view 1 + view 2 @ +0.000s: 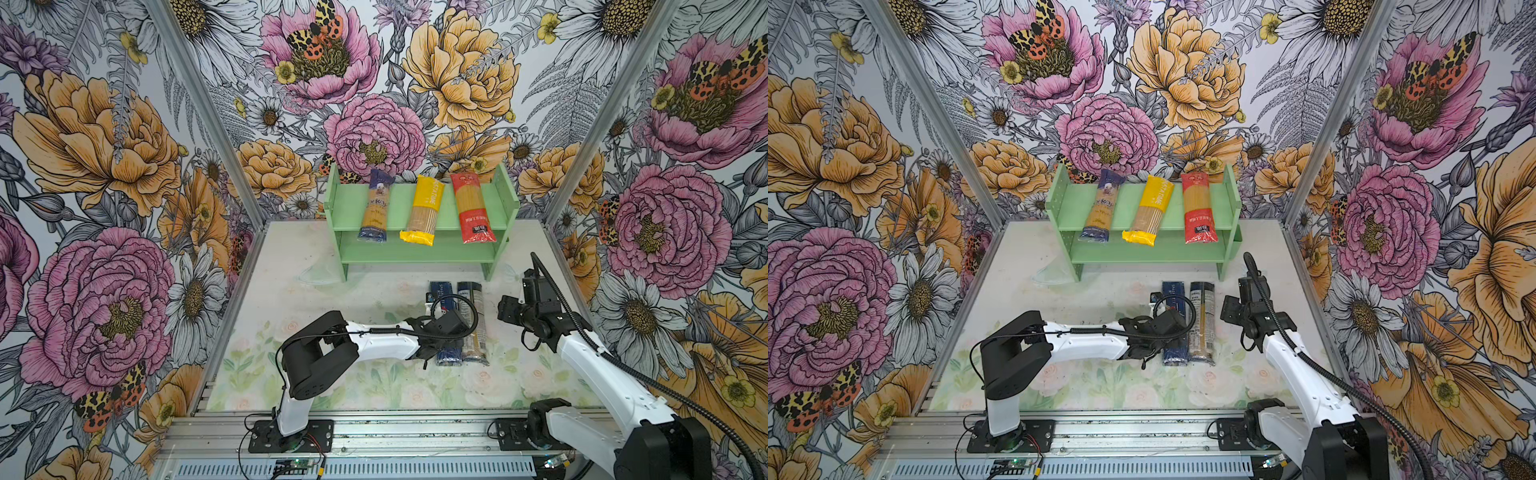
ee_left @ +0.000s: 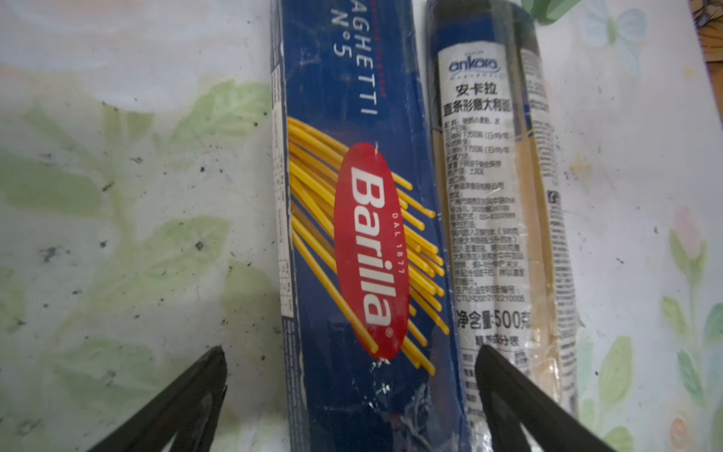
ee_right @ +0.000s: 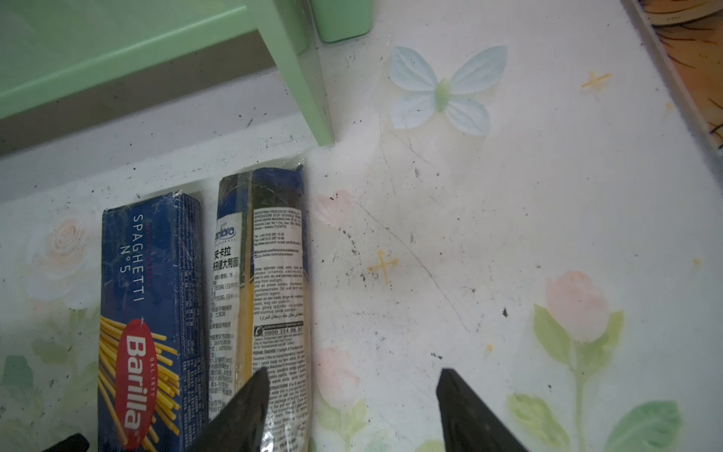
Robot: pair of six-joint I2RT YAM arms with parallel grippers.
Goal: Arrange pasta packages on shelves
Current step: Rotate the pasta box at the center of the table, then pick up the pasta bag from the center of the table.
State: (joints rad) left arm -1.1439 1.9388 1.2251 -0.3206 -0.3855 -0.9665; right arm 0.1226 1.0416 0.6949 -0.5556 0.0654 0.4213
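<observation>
Your left end effector (image 2: 352, 348) is spread wide and holds nothing. It hangs tip-down over the dark blue Barilla packet (image 2: 352, 235), which runs straight up the gap between the jaws. One finger (image 2: 508, 391) sits over the neighbouring white-label packet (image 2: 489, 195); whether it touches the wrapper, I can't tell. Those two packets lie flat on the table (image 1: 332, 299), side by side and meeting toward their near ends. They are just in front of the pale green rack (image 1: 419, 249), toward its right leg.

Your right end effector (image 3: 352, 371) is parted too, less widely, and empty, with only bare table between the jaws. It sits just right of the white-label packet, and in the wrist view its inner finger overlaps that packet's edge.

Up on the rack's top shelf, the blue-ended packet (image 1: 376, 205), yellow packet (image 1: 424, 210) and red packet (image 1: 471, 208) lie front to back, spaced apart. Their near ends poke over the shelf's front edge, and the yellow one sits askew.

Your left arm (image 1: 374, 345) has its elbow raised near the base, forearm stretched level across the table to the right, wrist dipped over the packets. Your right arm (image 1: 590, 361) reaches forward from the near right corner, wrist bent in toward the packets.
</observation>
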